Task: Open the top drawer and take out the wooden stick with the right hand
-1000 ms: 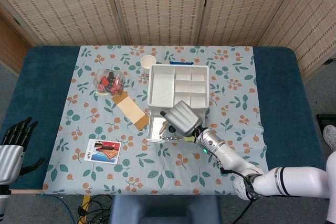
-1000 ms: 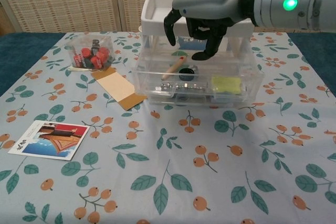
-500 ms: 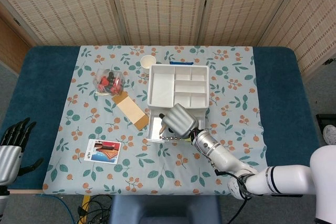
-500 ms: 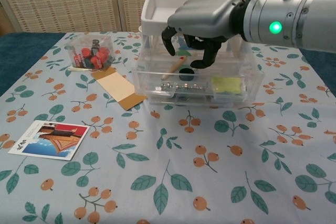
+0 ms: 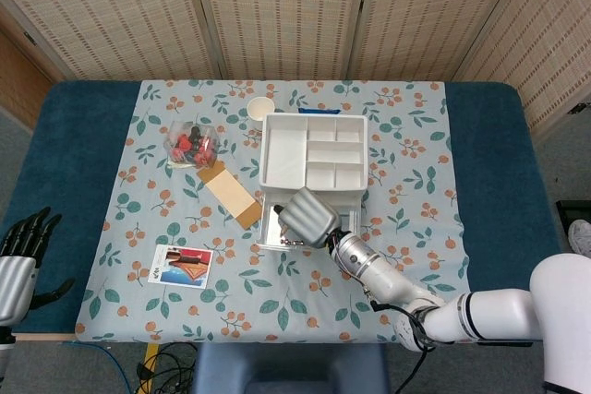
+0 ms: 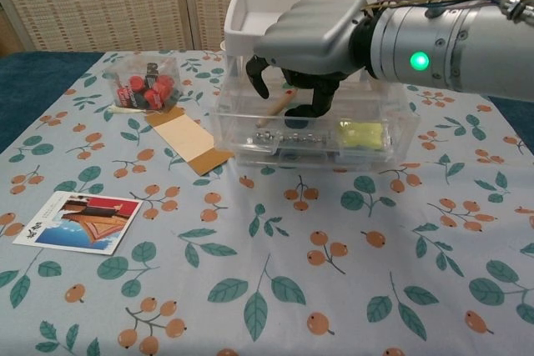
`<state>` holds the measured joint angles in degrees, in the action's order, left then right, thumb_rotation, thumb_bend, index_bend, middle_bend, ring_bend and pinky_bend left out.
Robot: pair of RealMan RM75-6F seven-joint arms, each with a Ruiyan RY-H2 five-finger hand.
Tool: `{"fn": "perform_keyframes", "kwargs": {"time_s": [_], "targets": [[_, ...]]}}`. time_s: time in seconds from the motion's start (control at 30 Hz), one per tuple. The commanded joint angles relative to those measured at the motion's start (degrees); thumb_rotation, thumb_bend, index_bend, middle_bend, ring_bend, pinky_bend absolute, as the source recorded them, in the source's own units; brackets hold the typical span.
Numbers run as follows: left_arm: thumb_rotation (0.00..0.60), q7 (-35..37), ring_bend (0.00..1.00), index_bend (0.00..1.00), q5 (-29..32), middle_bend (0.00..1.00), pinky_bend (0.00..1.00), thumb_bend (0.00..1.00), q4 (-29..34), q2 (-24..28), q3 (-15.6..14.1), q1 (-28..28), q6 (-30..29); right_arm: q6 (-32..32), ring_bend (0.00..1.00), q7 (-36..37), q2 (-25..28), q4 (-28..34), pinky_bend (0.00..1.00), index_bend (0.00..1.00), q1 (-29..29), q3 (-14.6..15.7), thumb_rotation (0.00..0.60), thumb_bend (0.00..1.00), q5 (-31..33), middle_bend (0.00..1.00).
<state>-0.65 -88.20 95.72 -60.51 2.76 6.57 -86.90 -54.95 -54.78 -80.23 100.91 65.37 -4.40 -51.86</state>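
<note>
Two hands are mine, and only one is at work. My right hand (image 6: pixel 304 35) hangs palm down over the open top drawer (image 6: pixel 313 127) of a clear plastic drawer unit (image 5: pixel 312 193) near the middle of the table. Its dark fingers (image 6: pixel 313 97) are curled downward into the drawer, apart from each other, and I cannot tell whether any of them touches what lies inside; nothing looks lifted. The wooden stick (image 6: pixel 278 107) lies flat in the left part of that drawer, slanting from near-left to far-right, just beneath and beside my fingertips. In the same drawer are small metal pieces (image 6: pixel 288 136) along the near side and a yellow pad (image 6: pixel 360 133) to the right. A white divided tray (image 5: pixel 312 149) sits on top of the unit.

My left hand (image 5: pixel 20 260) is well apart at the near left edge of the table, fingers spread and holding nothing.

On the floral tablecloth (image 6: pixel 267 273), left of the unit, lie a brown cardboard piece (image 6: pixel 189 140), a clear box of red items (image 6: pixel 146 89), and a picture card (image 6: pixel 78 221) nearer to me.
</note>
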Motion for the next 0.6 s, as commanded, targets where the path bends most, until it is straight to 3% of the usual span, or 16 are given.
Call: {"fn": "perform_keyframes", "kwargs": {"time_s": [0.03, 0.6], "targets": [[0.600, 0.06, 0.00, 0.03, 0.03, 0.00, 0.08, 0.16, -0.06, 0.00, 0.00, -0.04, -0.01, 0.22, 1.00, -0.62, -0.18, -0.21, 1.00, 0.36, 0.40, 0.18, 0.600, 0.36, 0.52, 0.92], [0.600, 0.43, 0.00, 0.03, 0.04, 0.00, 0.08, 0.16, -0.32, 0.01, 0.25, -0.16, -0.28, -0.49, 1.00, -0.07, 2.78, 3.97, 1.00, 0.41, 0.36, 0.86, 0.600, 0.36, 0.74, 0.92]]}}
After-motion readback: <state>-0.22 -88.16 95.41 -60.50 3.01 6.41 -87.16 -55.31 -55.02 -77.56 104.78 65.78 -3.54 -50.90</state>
